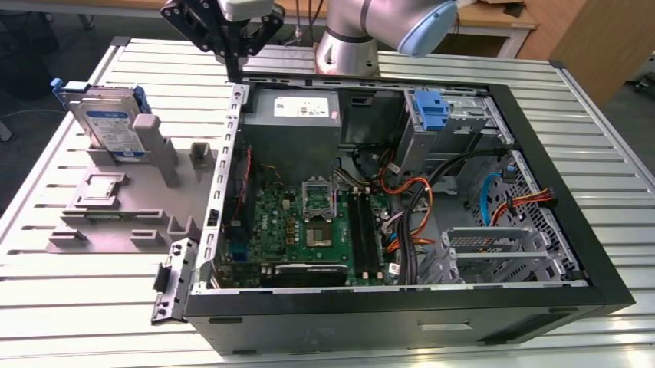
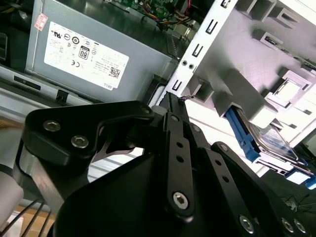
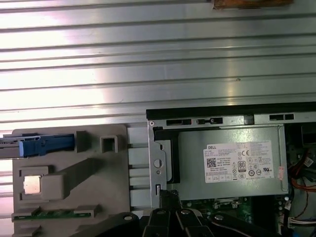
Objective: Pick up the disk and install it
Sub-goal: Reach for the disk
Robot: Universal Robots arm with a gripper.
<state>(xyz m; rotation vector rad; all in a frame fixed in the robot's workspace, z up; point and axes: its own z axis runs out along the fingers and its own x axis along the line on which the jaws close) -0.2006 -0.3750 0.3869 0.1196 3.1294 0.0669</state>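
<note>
inspection of my gripper (image 1: 238,69): the two fingers were clenched tip to tip with nothing between them. the closed tips showed in both wrist views (image 2: 170,96) (image 3: 168,195). the tool hung tips down, clear of every surface.

directly beneath the tips lay the rear corner of the open computer case (image 1: 409,307), where its side wall meets the back. the grey power supply (image 1: 297,115) sat just past that corner, inside the case and lower than the tool. its white label was noted in both wrist views (image 2: 98,54) (image 3: 232,158). the motherboard (image 1: 307,222) lay beyond it, further from the tool.

the disk (image 1: 107,123) was not in my grasp. it stood off to the other side of the tool from the case, below it and well apart, slotted on edge in the grey fixture (image 1: 113,207) on the slatted metal table (image 1: 82,307). it was near upright with a slight lean. its labelled broad face looked away from the tool. its long axis appeared to run upward, though a fixture post covered part of it and i could not confirm this.

in the first wrist view the disk (image 3: 44,145) showed edge-on as a thin strip with its blue bracket, running square to the case's side wall. in the second wrist view it (image 2: 269,136) lay beyond the fixture (image 2: 247,49).
</note>
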